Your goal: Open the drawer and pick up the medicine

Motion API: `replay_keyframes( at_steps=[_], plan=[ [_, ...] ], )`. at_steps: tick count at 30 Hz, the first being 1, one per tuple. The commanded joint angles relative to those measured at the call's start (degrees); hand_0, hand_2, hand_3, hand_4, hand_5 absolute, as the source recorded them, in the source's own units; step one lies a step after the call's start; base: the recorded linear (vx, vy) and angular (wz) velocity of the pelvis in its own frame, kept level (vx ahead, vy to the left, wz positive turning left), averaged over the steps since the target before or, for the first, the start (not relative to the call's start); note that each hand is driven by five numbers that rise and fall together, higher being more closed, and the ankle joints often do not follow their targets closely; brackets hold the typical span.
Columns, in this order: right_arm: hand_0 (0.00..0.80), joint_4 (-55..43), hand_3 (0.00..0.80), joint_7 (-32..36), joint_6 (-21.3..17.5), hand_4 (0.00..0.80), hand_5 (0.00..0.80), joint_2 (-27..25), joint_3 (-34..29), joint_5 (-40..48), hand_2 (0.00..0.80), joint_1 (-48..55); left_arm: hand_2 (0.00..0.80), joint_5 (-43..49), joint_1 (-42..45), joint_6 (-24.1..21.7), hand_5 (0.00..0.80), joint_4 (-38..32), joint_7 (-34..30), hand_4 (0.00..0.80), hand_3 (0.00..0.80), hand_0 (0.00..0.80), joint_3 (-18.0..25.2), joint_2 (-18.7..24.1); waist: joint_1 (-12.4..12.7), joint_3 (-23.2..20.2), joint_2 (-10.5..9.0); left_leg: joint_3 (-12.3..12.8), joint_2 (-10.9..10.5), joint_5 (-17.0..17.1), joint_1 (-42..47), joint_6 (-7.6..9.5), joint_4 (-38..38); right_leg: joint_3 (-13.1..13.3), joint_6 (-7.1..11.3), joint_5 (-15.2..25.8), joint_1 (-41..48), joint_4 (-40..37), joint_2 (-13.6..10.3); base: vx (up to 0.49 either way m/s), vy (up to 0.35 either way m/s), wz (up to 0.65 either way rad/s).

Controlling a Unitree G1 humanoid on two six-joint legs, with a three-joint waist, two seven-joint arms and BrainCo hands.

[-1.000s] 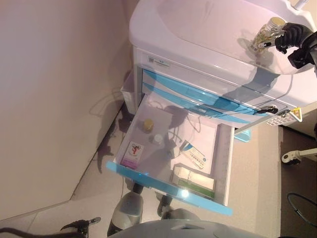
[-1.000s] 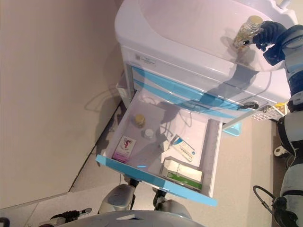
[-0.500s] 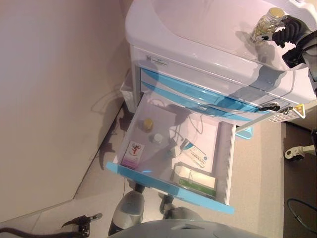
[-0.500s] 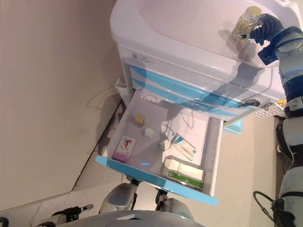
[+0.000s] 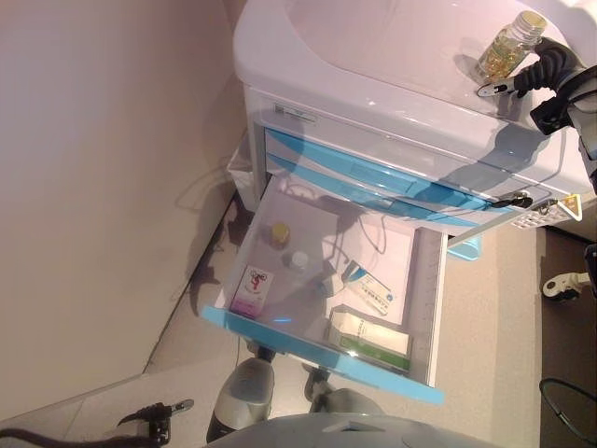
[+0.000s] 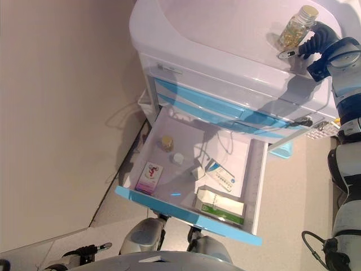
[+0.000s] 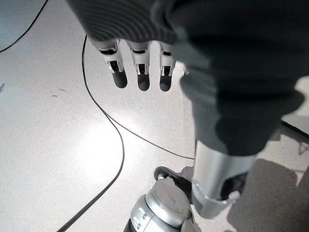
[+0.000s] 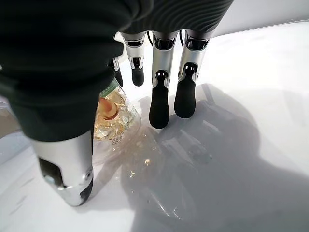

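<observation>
The cart's drawer (image 5: 317,331) with its blue front stands pulled open. A clear medicine bottle (image 5: 509,45) with yellow capsules and a gold cap stands upright on the white cart top (image 5: 373,47). My right hand (image 5: 546,70) is beside the bottle, fingers straight. In the right wrist view the bottle (image 8: 113,118) sits between the thumb and the fingers (image 8: 159,96), which do not grip it. My left hand (image 7: 140,67) hangs open over the floor and holds nothing.
In the drawer lie a small brown-capped bottle (image 5: 278,232), a white-capped vial (image 5: 298,260), a pink card (image 5: 250,289), a blue-white box (image 5: 371,289) and a green-white box (image 5: 368,338). A wall (image 5: 93,187) stands at the left. A black cable (image 7: 108,121) crosses the floor.
My right hand's fingers have straightened and drawn slightly back from the bottle, which stays standing on the cart top. The camera has shifted a little.
</observation>
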Motion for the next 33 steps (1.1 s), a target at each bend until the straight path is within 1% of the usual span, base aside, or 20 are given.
replay_keyframes(
  at_steps=[1,7,11,13,17,26,31,33],
  plan=[
    [0.000,0.7,0.000,0.5,-0.1,0.000,0.000,-0.6,4.6,-0.5,0.000,0.0,0.000,-1.0,1.7,0.5,0.000,2.6,0.4,0.000,0.000,0.000,-1.8,0.1,-0.1,-1.9,0.89,-1.1,0.5,-1.8,0.3,-0.82,-2.1,0.9,1.80,-4.3,-0.5,8.6,-1.7,0.000,0.000,0.00],
    [0.000,0.7,0.000,-0.3,0.6,0.000,0.000,-0.8,4.2,0.6,0.000,-0.3,0.000,-0.8,1.6,0.8,0.000,2.5,0.5,0.000,0.000,0.000,-1.9,0.2,-0.2,-2.0,0.71,-0.9,0.6,-2.0,0.5,-0.71,-1.9,1.1,1.85,-4.3,-0.5,8.8,-1.7,0.000,0.000,0.00],
    [0.000,0.7,0.000,-0.9,2.1,0.000,0.000,-1.3,4.2,1.9,0.000,-1.0,0.000,-0.9,1.3,1.0,0.000,2.6,0.5,0.000,0.000,0.000,-1.9,0.5,-0.5,-2.0,0.53,-0.6,0.7,-2.1,0.6,-0.65,-1.9,1.3,1.93,-4.2,-0.4,8.8,-1.6,-0.009,-0.004,-0.02],
    [0.000,0.4,0.000,-1.2,3.1,0.000,0.000,-2.0,4.2,4.0,0.000,-1.4,0.000,-1.0,1.4,0.9,0.000,2.7,0.5,0.000,0.000,0.000,-1.9,0.6,-0.8,-2.0,0.37,-0.3,0.7,-2.2,0.7,-0.60,-1.8,1.5,1.97,-4.1,-0.4,8.9,-1.6,-0.015,-0.007,-0.04],
    [0.000,0.3,0.000,-0.9,3.2,0.000,0.000,-3.7,3.3,7.1,0.000,-2.1,0.000,-1.1,1.6,0.9,0.000,3.0,0.4,0.000,0.000,0.000,-1.7,0.9,-1.5,-2.4,0.05,0.3,0.8,-2.6,1.2,-0.46,-1.6,2.1,2.06,-4.1,-0.2,9.1,-1.6,-0.004,-0.003,-0.06],
    [0.000,0.5,0.000,-0.5,3.8,0.000,0.000,-7.2,3.0,7.1,0.000,-2.7,0.000,-0.6,2.1,0.8,0.000,3.4,0.5,0.000,0.000,0.000,-1.2,0.9,-3.0,-4.0,-0.29,1.4,0.9,-3.2,2.6,-0.18,-1.8,3.8,2.16,-4.1,0.4,9.2,-1.4,0.011,0.007,-0.09],
    [0.000,0.6,0.000,-1.9,3.5,0.000,0.000,-9.7,3.7,9.7,0.000,-4.3,0.000,-0.4,2.3,1.2,0.000,3.6,0.2,0.000,0.000,0.000,-1.3,1.3,-4.2,-5.1,-0.41,2.5,1.0,-3.5,3.5,0.00,-2.1,4.8,2.29,-4.0,0.5,9.2,-1.1,-0.013,-0.001,-0.14],
    [0.000,0.0,0.000,-3.2,3.1,0.000,0.000,-10.8,3.6,12.4,0.000,-5.4,0.000,0.0,2.3,1.6,0.000,3.7,0.2,0.000,0.000,0.000,-1.5,1.3,-5.0,-5.7,-0.45,3.0,1.0,-3.7,3.9,0.08,-2.2,5.4,2.34,-3.8,0.6,9.0,-1.0,-0.017,-0.001,-0.14]
  ],
)
